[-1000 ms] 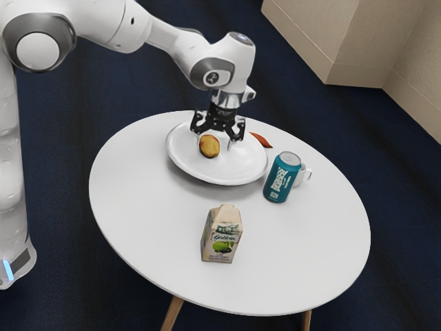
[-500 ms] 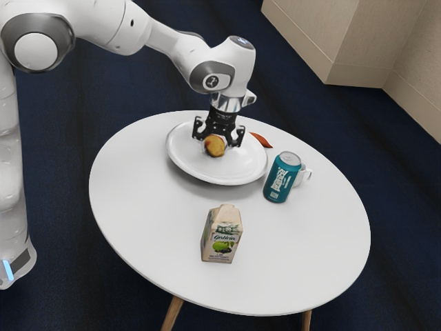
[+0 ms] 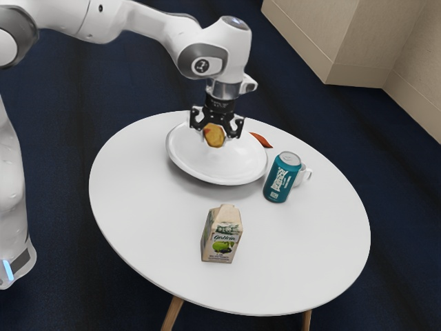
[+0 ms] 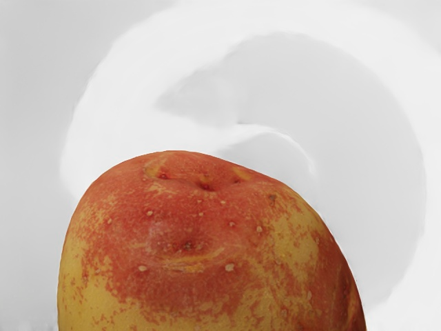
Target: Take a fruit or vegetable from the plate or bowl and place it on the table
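Lifting the fruit (image 3: 215, 136) just above the plate (image 3: 207, 170) looks to be the step in hand: the grasp seems made, and the setting down on the plate is yet to come. The fruit, mottled red and yellow, hangs over the plate near the tabletop's far edge, and I judge it raised off the dish rather than resting in it.

The next move calls for a gentle lowering back onto the plate. Going sideways, the arm would have to mind the blue-green can (image 3: 281, 178), the white mug (image 3: 305, 174) just behind it and the reddish tapered thing (image 3: 262, 140) near the rim; the carton (image 3: 222, 236) stands toward the near edge.

As for the fingers (image 3: 238, 125), they stand well parted, kept so by the fruit's width, with one on each side of it, and they appear to press it from both. Nothing else is in their hold. Being rounded, the fruit could roll if let go too high, so they should part only once it rests on the plate.
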You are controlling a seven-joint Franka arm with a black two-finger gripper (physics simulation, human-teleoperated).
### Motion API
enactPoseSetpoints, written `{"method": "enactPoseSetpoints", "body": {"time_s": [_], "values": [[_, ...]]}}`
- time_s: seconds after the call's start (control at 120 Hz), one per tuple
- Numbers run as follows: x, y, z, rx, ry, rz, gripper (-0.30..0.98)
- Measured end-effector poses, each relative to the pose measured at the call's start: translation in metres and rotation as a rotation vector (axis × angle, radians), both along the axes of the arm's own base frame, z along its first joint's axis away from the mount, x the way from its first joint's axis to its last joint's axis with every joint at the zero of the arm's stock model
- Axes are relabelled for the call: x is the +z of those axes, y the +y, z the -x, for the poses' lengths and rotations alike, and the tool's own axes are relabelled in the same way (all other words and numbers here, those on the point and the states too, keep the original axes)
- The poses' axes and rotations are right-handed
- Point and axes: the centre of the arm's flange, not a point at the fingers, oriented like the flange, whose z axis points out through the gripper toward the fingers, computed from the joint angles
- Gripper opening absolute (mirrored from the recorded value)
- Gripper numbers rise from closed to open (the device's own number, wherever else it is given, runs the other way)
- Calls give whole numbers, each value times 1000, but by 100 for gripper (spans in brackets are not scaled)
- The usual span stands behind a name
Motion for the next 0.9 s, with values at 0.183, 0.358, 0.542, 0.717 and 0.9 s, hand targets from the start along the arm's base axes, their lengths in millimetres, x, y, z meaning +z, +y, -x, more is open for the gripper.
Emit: {"method": "enactPoseSetpoints", "body": {"time_s": [0.183, 0.358, 0.542, 0.717, 0.9], "values": [[10, -45, 13, -91, 1, -22, 34], [10, -83, 18, -167, 12, -34, 34], [6, -104, 33, -205, 27, -33, 34], [8, -118, 42, -231, 28, -21, 34], [11, -141, 53, -276, 22, -17, 34]]}}
